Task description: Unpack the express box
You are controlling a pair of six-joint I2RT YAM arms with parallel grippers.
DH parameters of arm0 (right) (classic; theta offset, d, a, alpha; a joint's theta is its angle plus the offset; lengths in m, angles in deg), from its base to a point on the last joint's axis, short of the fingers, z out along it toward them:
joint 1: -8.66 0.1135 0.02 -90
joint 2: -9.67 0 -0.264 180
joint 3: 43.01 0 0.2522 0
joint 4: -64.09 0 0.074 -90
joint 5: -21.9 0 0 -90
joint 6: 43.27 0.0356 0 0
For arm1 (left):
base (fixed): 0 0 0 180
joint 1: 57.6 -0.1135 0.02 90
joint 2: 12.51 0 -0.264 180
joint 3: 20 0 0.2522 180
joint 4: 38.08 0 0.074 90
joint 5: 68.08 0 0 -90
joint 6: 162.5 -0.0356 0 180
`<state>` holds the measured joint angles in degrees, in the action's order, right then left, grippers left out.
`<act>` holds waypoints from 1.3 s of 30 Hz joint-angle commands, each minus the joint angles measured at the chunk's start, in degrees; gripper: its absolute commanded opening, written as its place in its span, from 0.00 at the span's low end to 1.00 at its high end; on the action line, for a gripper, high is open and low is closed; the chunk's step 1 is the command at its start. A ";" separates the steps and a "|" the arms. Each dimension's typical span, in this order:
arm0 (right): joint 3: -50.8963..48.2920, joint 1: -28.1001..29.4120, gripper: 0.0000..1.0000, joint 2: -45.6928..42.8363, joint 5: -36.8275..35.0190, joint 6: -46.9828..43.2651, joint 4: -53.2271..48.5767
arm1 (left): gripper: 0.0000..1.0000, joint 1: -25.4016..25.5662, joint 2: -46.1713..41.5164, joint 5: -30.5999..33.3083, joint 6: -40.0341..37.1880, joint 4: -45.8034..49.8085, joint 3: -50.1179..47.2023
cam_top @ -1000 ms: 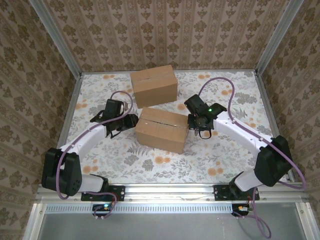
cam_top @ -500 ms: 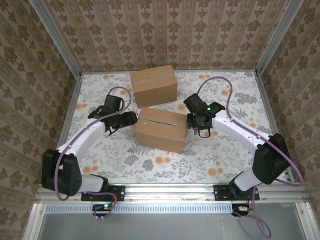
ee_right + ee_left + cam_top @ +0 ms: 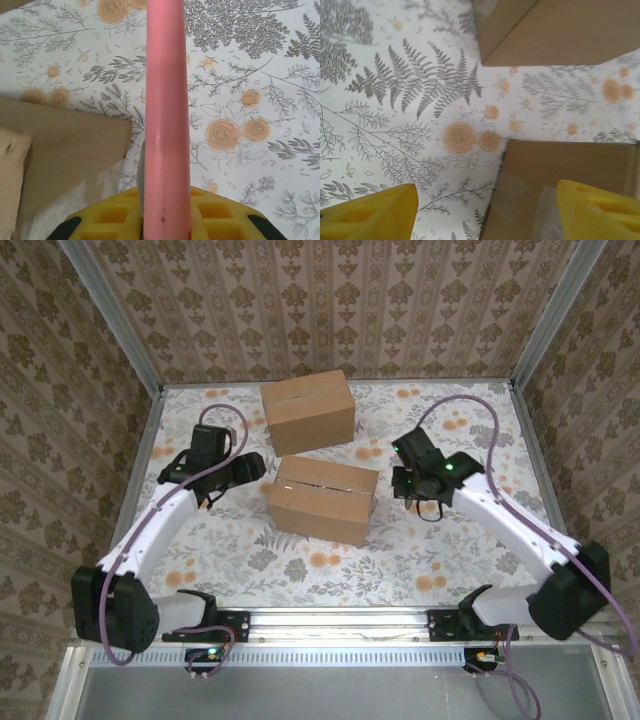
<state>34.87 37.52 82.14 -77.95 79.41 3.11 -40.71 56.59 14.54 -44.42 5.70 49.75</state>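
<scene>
Standing shut on the counter [image 3: 450, 560], the near box [image 3: 322, 502] is showing its top flaps closed along the middle seam, with clear tape glinting at one corner in the left wrist view; nothing is lying unpacked beside it, so the task is judged to be barely begun, with the seam cutting, flap lifting and emptying all remaining. The far box [image 3: 308, 412] is sitting just behind, apart from the near one and likewise closed; the arms are flanking the near one, which is suggesting it as the target. The left arm [image 3: 165, 525] is carrying its jaws wide apart and empty at the box's left end; one yellow pad [image 3: 600, 210] is hanging over the box corner, the other [image 3: 375, 212] over bare counter. The right arm [image 3: 500, 520] is holding its jaws clamped on a pink stick [image 3: 166, 100], which is pointing out over the counter just beside the box's right end. Open counter is lying to both sides and toward the arm bases; the far box is crowding the back, and the papered walls [image 3: 330, 300] are bounding three sides.
</scene>
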 commanded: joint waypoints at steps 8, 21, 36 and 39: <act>-10.37 -7.24 0.00 -22.49 37.57 -10.99 -1.48 | 0.75 4.34 -6.67 -8.98 -5.23 -4.32 -0.53; -18.02 -8.87 0.00 -30.72 58.38 -7.03 9.29 | 0.78 17.03 -3.24 -4.67 -8.59 -5.56 7.25; -20.67 -8.98 0.00 -30.03 47.74 -0.14 4.70 | 0.77 18.80 4.05 8.12 -4.22 1.45 10.60; -22.03 -8.99 0.00 -31.26 47.14 0.37 4.34 | 0.77 18.04 5.28 8.40 -3.38 0.24 9.89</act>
<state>13.91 28.77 52.37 -28.86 78.21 9.29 -21.96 61.21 20.51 -49.58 5.57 58.03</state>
